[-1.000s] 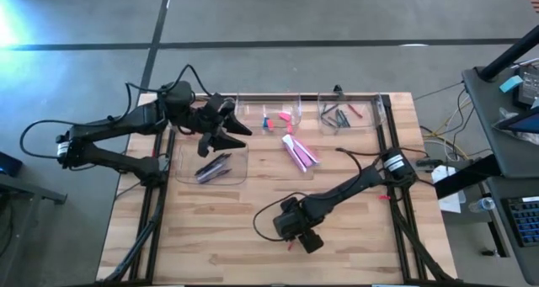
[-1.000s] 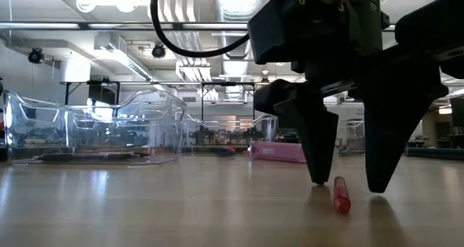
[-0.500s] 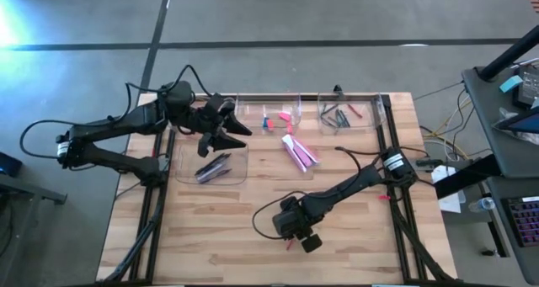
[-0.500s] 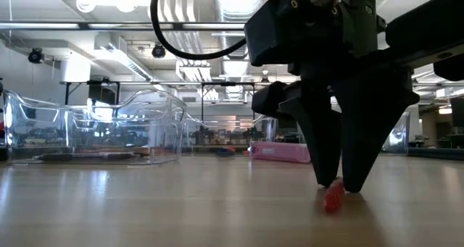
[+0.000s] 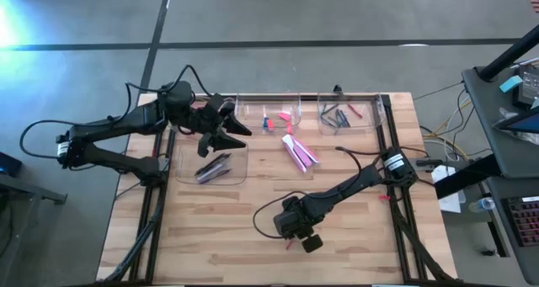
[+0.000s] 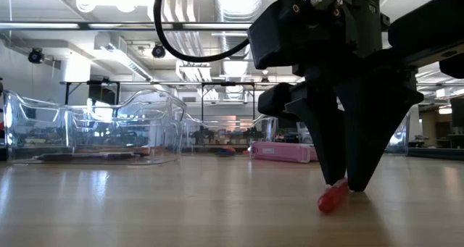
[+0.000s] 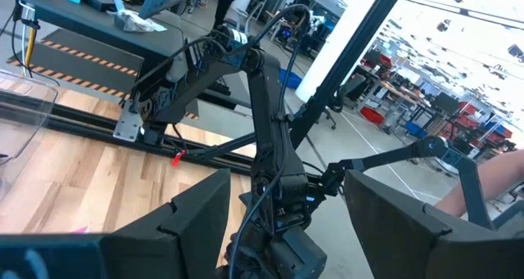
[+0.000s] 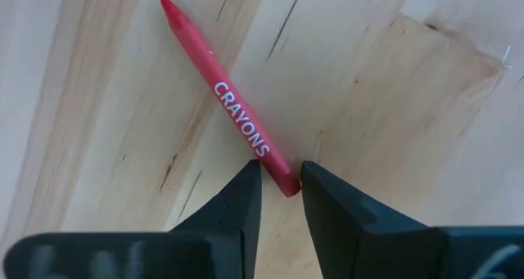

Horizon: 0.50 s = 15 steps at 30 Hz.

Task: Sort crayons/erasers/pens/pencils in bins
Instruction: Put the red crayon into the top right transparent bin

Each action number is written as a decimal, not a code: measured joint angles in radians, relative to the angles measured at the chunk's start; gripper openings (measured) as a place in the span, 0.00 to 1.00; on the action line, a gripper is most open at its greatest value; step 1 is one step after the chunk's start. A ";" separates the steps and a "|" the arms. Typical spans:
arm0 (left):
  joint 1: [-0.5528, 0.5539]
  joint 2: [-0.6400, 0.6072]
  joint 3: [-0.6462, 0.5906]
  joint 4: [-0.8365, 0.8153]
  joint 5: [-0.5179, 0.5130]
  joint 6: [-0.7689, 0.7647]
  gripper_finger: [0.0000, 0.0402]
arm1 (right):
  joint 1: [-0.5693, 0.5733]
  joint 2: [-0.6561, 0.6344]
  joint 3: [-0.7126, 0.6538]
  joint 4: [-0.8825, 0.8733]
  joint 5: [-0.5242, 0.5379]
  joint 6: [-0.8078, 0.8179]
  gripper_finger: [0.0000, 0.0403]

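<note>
High view: right gripper [image 5: 308, 239] low over the front of the pale wooden plank table [image 5: 210, 228], by a thin red wax crayon [image 5: 290, 244]. Left gripper [image 5: 221, 135] hangs spread open, holding nothing, over the clear plastic rectangular bins [image 5: 210, 164].

Low view: right gripper [image 6: 342, 183] fingertips pinch one end of the crayon [image 6: 333, 197]; the other end rests on the wood.

Right wrist view: dark fingers [image 8: 233, 209] nearly closed on the crayon [image 8: 232, 121], white "CRAYONS" lettering on its wrapper.
</note>
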 joint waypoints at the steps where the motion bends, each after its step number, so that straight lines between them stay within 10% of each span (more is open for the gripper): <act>1: 0.000 0.000 0.000 0.000 0.000 0.000 0.56 | 0.000 -0.001 0.000 0.000 0.000 0.005 0.21; 15: 0.001 0.000 -0.001 0.000 0.000 0.001 0.56 | 0.000 -0.046 0.000 -0.011 -0.008 0.076 0.05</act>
